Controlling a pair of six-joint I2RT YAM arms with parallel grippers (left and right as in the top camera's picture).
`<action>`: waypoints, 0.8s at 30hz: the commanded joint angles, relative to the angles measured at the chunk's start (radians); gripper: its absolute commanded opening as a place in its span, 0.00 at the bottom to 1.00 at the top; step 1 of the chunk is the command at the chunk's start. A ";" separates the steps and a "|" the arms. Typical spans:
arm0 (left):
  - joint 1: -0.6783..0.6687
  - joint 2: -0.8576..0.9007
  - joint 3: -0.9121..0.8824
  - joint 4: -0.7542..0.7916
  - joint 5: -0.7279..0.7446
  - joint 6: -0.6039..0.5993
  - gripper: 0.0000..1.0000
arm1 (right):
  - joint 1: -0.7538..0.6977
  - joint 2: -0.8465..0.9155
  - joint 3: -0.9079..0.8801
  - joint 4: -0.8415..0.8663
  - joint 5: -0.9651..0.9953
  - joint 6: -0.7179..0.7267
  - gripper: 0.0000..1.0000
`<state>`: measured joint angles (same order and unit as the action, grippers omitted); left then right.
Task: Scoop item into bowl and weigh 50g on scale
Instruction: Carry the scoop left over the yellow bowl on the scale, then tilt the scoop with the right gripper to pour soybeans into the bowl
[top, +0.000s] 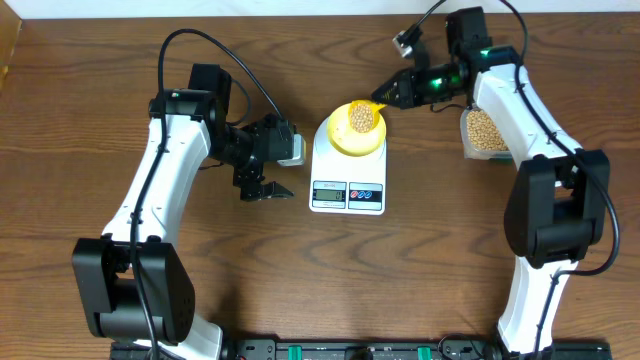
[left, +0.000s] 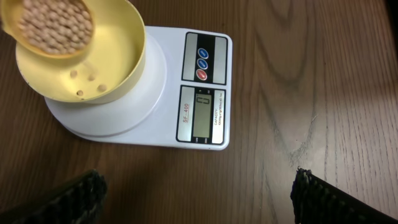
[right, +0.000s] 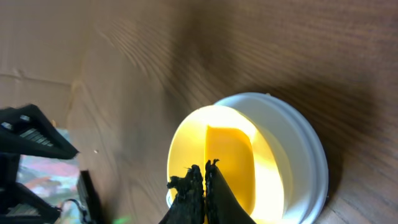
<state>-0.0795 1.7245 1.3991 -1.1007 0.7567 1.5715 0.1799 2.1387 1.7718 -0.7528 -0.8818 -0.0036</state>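
Note:
A pale-yellow bowl (top: 352, 140) (left: 118, 68) (right: 184, 146) stands on the round platform of the white scale (top: 347, 185) (left: 202, 93) (right: 305, 155). Only a few tan grains (left: 81, 92) lie in the bowl. Over it hangs a yellow scoop (top: 362, 118) (left: 56, 28) (right: 230, 158) heaped with the item, and my right gripper (top: 393, 93) (right: 204, 171) is shut on its handle. My left gripper (top: 266, 192) (left: 199, 199) stands open and empty just left of the scale, well above the table.
A clear plastic container (top: 484, 130) holding more grains sits at the right, under my right arm. The scale's display and buttons (left: 203, 57) face the front. Black equipment (top: 330, 350) lines the table's front edge.

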 joint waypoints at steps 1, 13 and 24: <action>0.001 0.000 -0.008 -0.008 0.005 0.010 0.98 | 0.034 -0.028 -0.003 -0.016 0.073 -0.040 0.01; 0.001 0.000 -0.008 -0.008 0.005 0.010 0.98 | 0.098 -0.028 -0.003 -0.014 0.122 -0.073 0.01; 0.001 0.000 -0.008 -0.008 0.005 0.010 0.98 | 0.146 -0.028 -0.003 0.002 0.121 -0.073 0.01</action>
<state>-0.0795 1.7245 1.3991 -1.1007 0.7567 1.5715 0.3042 2.1387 1.7718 -0.7570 -0.7494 -0.0605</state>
